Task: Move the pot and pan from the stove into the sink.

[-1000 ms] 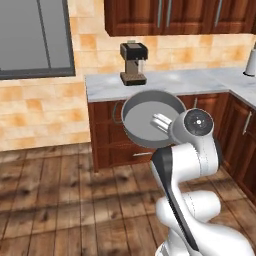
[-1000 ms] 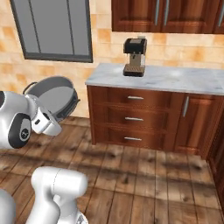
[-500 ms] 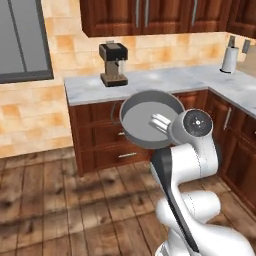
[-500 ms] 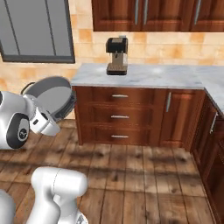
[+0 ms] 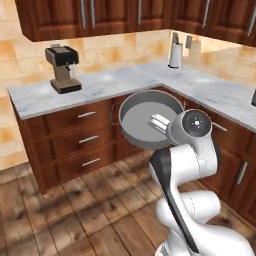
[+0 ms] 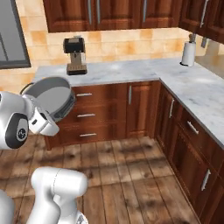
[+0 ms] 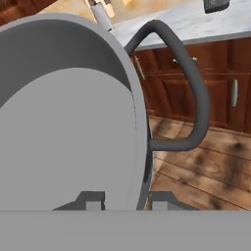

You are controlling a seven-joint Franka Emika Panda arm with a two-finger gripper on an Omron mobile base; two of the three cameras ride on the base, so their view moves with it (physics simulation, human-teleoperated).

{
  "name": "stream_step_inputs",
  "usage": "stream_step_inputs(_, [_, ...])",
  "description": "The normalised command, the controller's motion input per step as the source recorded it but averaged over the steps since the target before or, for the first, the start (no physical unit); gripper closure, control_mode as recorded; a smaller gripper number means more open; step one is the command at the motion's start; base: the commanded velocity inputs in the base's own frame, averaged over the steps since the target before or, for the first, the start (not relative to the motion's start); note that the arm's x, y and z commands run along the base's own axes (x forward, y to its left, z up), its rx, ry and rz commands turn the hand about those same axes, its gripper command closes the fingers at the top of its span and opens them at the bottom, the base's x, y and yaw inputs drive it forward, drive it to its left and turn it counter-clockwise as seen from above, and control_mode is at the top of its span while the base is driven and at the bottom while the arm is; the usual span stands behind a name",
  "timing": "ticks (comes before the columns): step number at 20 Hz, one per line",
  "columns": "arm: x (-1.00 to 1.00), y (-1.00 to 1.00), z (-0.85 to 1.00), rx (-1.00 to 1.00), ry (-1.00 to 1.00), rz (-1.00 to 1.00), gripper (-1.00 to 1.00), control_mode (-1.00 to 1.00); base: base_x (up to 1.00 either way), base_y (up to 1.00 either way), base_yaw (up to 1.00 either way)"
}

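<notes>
Left base view, pot: we see the pot (image 5: 145,118) held up in the air in front of the arm, tipped so its open mouth faces us; it hangs over the wooden floor (image 5: 80,210), clear of the marble counter (image 5: 125,82) behind it.
Left base view, edges: the pot's far rim overlaps the drawer fronts (image 5: 82,135) in the picture; the counter turns a corner to the right, with a coffee machine (image 5: 62,67) on its left stretch and a paper towel roll (image 5: 175,54) in the corner.
Right base view, pot: here the pot (image 6: 52,97) sits at the left, beside the arm's wrist, with the drawers behind it.
Right base view, open room: the floor (image 6: 131,175) between the two cabinet runs lies open to the right of the arm.
Hand view, claw: our gripper (image 7: 125,200) is clamped on the pot's rim, one fingertip (image 7: 90,198) inside the wall and the other outside.
Hand view, pot: the pot's grey inner face (image 7: 63,147) spreads across the left, and one loop handle (image 7: 188,93) arches off the rim to the right, with floor and cabinet doors beyond it.
</notes>
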Motion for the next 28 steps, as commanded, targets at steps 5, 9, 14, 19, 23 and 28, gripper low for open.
stream_step_inputs(5, [0.00,0.00,0.00,0.00,0.00,0.00,1.00,1.00,0.00,-0.29,-0.36])
stream_step_inputs(9, [0.00,0.00,0.00,0.00,0.00,0.00,1.00,1.00,-0.02,-0.36,-0.32])
stream_step_inputs(14, [0.00,0.00,0.00,0.00,0.00,0.00,1.00,1.00,-0.07,-0.43,-0.25])
stream_step_inputs(19, [0.00,0.00,0.00,0.00,0.00,0.00,1.00,1.00,-0.12,-0.46,-0.19])
stream_step_inputs(23, [0.00,0.00,0.00,0.00,0.00,0.00,1.00,1.00,-0.18,-0.53,-0.16])
stream_step_inputs(28, [0.00,0.00,0.00,0.00,0.00,0.00,1.00,1.00,-0.21,-0.55,-0.14])
